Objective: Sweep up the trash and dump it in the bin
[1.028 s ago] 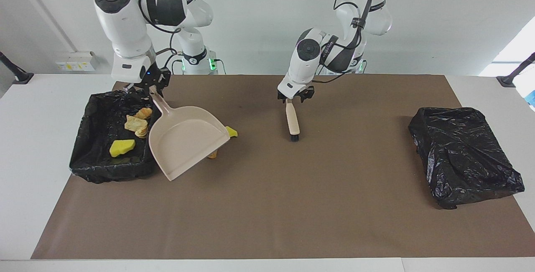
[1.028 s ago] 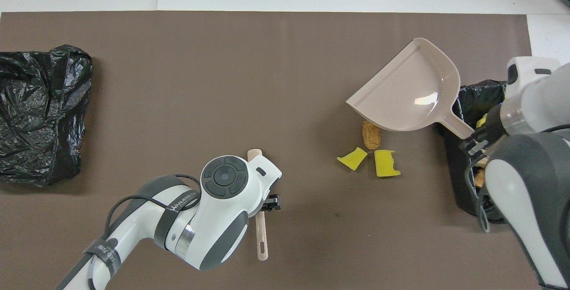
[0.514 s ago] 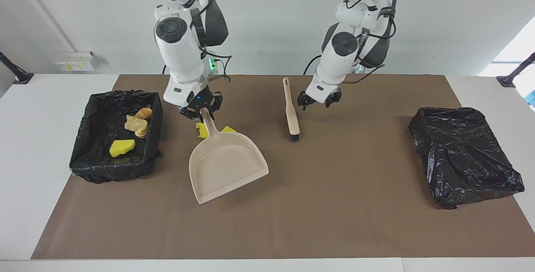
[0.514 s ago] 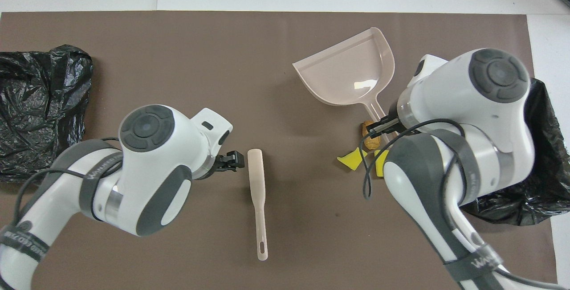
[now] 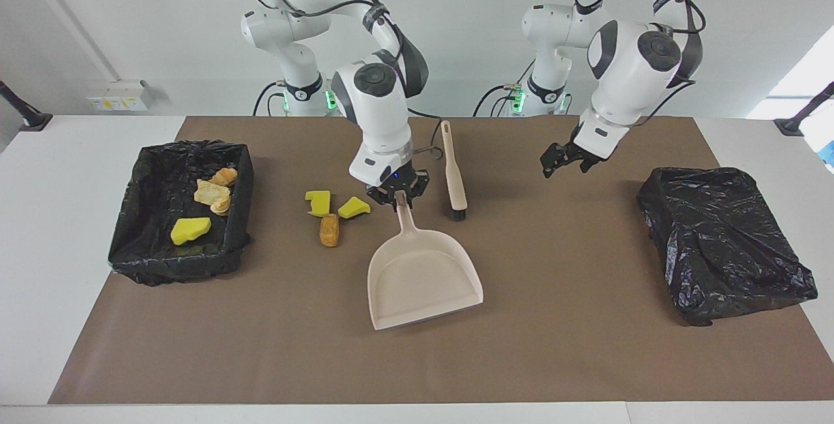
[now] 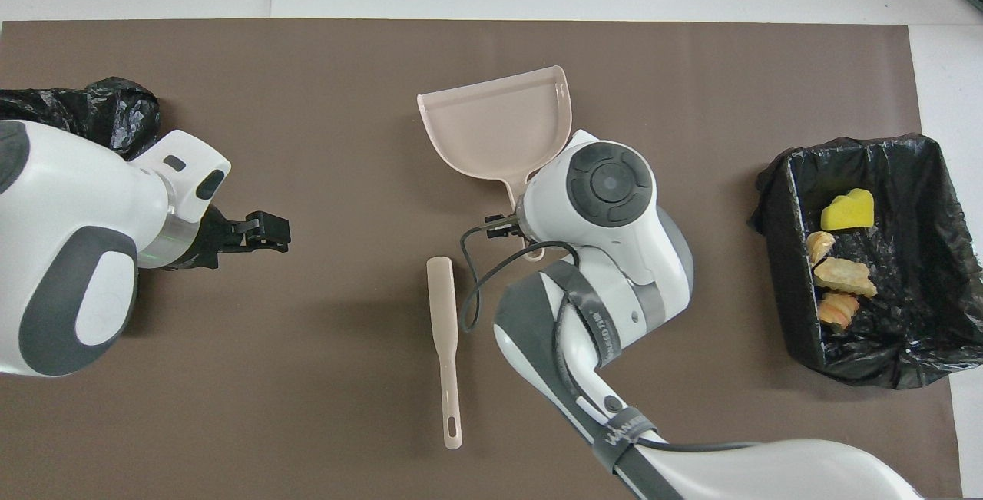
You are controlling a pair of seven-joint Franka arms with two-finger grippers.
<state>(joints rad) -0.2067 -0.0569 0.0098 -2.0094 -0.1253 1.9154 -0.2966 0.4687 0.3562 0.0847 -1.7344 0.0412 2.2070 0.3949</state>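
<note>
Although four pieces of trash already lie in the bin (image 5: pixel 140 215) — a yellow foam chunk (image 5: pixel 190 230) and three bread-like lumps (image 5: pixel 214 193) huddled against the wall nearer the table's middle — three more are left on the brown mat (image 5: pixel 554 346) just beside it: two yellow foam chunks (image 5: pixel 318 202) and an orange-brown lump (image 5: pixel 329 230), close together and touching or nearly so. By that count the job looks a little past half done, with another sweep and another dump to come. The foam has sharp cut faces and a bright, matte, spongy look; the lumps are crusty, rounded and uneven. The bin is a shallow box lined with crinkled glossy black plastic that drapes over its rim. The dustpan (image 5: pixel 420 277) is smooth, hard beige plastic, a flat scoop with low side walls and a straight lip; it is held empty above the mat toward the table's middle, its mouth turned away from the robots. The right gripper (image 5: pixel 397 195) is clamped on the dustpan's slender handle. The brush (image 5: pixel 453 173), beige with a short tuft of black bristles, lies unheld on the mat just beside that handle. The left gripper (image 5: pixel 565 157) hangs over bare mat with its fingers spread wide and nothing between them. A second crumpled black plastic bundle (image 5: pixel 723 241) sits at the left arm's end.
</note>
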